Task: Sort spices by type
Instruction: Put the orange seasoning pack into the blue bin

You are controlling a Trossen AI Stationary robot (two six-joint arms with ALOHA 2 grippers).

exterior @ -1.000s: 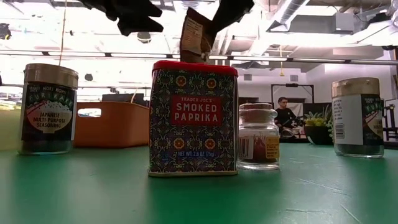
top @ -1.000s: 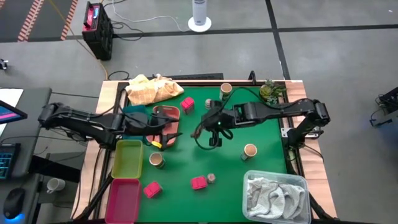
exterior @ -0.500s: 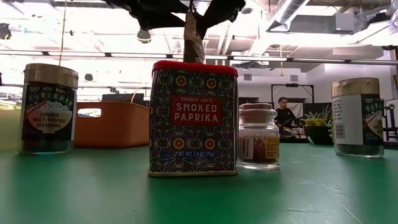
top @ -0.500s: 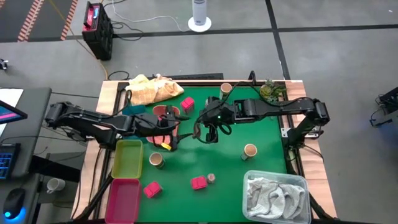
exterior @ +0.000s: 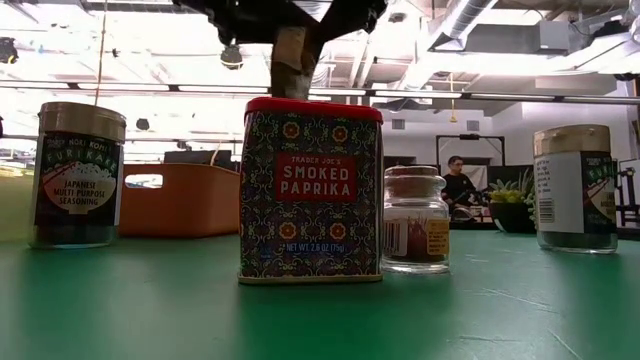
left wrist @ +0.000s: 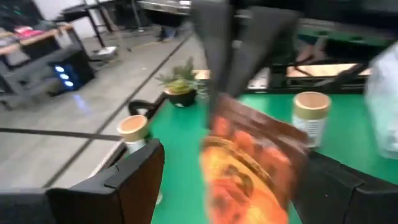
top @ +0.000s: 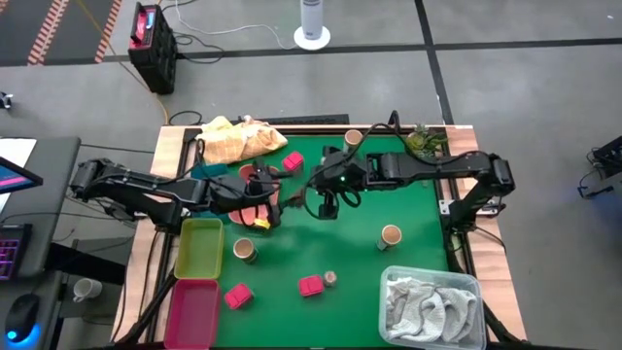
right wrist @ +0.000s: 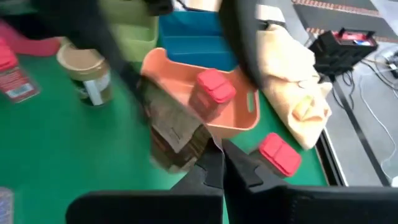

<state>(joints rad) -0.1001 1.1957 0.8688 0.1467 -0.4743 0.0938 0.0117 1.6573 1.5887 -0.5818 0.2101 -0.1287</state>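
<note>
My right gripper (right wrist: pixel 217 158) is over the table's middle (top: pixel 326 197), shut on a flat brown-and-orange spice packet (left wrist: pixel 252 168). My left gripper (top: pixel 270 206) is open; its fingers (left wrist: pixel 134 180) stand on either side of that packet, and no touch shows. A pink tin (right wrist: pixel 211 90) stands in the salmon tray (right wrist: pixel 242 118). Other pink tins (top: pixel 310 285), tan-lidded spice jars and a small jar (top: pixel 330 279) stand on the green mat. My right gripper pinches the packet between its two fingers at its upper edge (right wrist: pixel 198 148), coming from above. The packet hangs below the fingers, lifted clear of the table (exterior: pixel 290 62), tilted.
The lime tray (top: pixel 199 248) and magenta tray (top: pixel 194 306) lie at the left edge, with a yellow cloth (top: pixel 238 141) at the far left. A clear bin with a white-grey cloth (top: pixel 432 306) fills the near right corner. A small plant (top: pixel 423 142) stands far right.
My right gripper has carried the packet toward the table's left, and the packet has turned as it went. My left gripper has moved right until its fingers stand around the packet.
</note>
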